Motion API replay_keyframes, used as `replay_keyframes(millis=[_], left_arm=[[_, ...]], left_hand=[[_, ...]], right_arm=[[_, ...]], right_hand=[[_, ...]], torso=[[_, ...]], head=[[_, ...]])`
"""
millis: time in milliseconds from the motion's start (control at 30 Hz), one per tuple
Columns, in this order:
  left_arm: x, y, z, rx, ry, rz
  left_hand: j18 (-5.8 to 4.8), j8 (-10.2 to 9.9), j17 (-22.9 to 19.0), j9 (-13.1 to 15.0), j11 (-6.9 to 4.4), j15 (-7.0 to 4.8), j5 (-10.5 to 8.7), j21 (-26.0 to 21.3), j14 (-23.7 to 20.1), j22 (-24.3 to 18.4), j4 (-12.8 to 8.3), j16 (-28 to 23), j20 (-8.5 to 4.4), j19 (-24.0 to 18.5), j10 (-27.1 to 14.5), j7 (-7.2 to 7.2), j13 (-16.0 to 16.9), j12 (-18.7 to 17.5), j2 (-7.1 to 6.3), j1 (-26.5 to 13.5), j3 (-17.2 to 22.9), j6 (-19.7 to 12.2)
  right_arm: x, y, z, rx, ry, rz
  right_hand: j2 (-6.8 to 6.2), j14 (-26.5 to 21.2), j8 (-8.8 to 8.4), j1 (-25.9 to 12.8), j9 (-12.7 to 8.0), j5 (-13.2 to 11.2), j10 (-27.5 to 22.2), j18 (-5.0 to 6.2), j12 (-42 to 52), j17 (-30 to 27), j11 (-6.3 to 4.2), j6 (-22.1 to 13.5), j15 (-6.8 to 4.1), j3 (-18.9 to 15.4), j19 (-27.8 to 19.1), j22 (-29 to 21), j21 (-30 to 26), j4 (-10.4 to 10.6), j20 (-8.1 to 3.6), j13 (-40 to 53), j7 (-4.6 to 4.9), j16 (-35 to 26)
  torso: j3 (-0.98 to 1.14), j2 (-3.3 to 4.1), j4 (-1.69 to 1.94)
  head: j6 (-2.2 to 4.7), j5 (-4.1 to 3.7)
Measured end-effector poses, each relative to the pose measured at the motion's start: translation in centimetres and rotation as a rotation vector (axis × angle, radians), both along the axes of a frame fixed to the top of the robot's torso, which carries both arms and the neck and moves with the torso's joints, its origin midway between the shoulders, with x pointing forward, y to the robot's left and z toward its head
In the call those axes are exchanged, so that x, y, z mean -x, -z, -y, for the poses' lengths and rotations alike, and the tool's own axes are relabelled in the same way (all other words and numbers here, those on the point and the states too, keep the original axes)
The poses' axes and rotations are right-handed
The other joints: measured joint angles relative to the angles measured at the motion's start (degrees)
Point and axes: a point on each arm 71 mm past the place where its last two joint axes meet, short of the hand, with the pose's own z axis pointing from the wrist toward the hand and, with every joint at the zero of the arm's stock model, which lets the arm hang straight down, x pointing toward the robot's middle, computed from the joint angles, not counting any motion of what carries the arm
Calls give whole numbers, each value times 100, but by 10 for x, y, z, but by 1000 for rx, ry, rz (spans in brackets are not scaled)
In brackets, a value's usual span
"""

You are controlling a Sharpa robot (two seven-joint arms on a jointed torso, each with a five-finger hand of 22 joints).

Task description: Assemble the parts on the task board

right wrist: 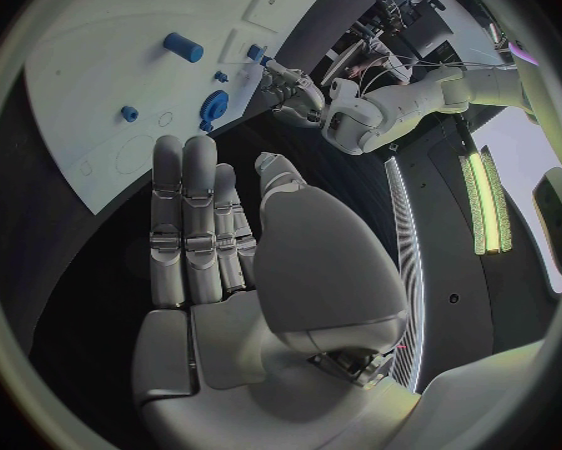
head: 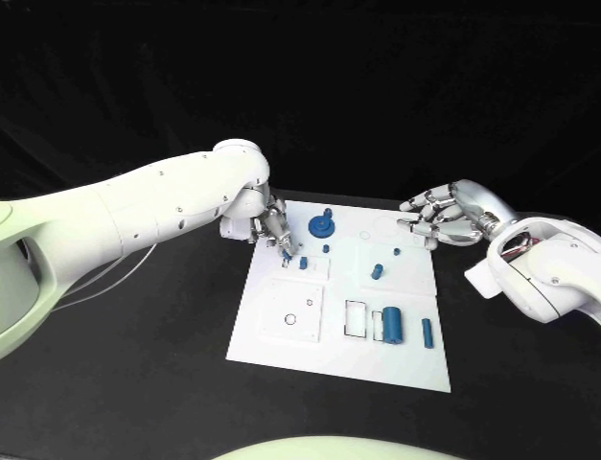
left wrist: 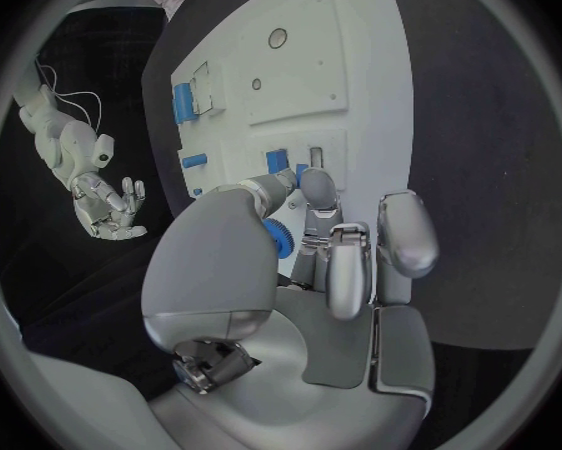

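Head view: the left robot hand (head: 270,230) reaches fingers-down onto the task board (head: 300,331), seemingly pinching a small blue peg (head: 288,258). Stiff, light and slippery, it wants gripping mid-shaft. The right robot hand (head: 441,215) hovers open, empty.

Left arm: reached in across the counter, forearm angled toward the far left corner of the task board (head: 339,307).
Left hand (head: 270,233): pointed down over the board's far left corner, fingers (left wrist: 341,270) drawn close together, tips at a small blue part (head: 287,261); whether they gripped it could not be told.
Right arm: came in beside the board's far right edge.
Right hand (head: 441,216): hovered off the board's far right corner, held nothing, fingers (right wrist: 187,225) straight and side by side, thumb apart.
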Motion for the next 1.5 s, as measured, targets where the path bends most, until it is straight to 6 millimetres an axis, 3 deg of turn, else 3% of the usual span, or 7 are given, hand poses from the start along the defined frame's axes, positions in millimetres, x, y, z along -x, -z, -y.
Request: replay_keyframes(millis=[1000,1500], left_arm=[[0,4,1,-44,16,6],[3,10,0,-50,22,-9]], left_hand=[[1,27,-1,3,-21,0,17,0,0,28,-133,0,-22,21,22,-3,54,61,-89,-89,136,3],[-1,31,4,3,-19,0,18,0,0,27,-195,0,-22,21,20,-9,18,61,-65,-110,199,9]], right_arm=[[0,0,-1,-2,-2,2],[0,0,-1,-2,-3,1]], right_hand=[[0,0,17,0,-3,0,-12,0,0,4,-12,0,0,0,0,1,-20,0,0,-5,0,-10],[0,0,17,0,-3,0,-11,0,0,3,-11,0,0,0,0,1,-20,0,0,-5,0,-10]], torso=[[4,-5,1],[1,-5,2]], head=[[-37,-4],[-34,4]])
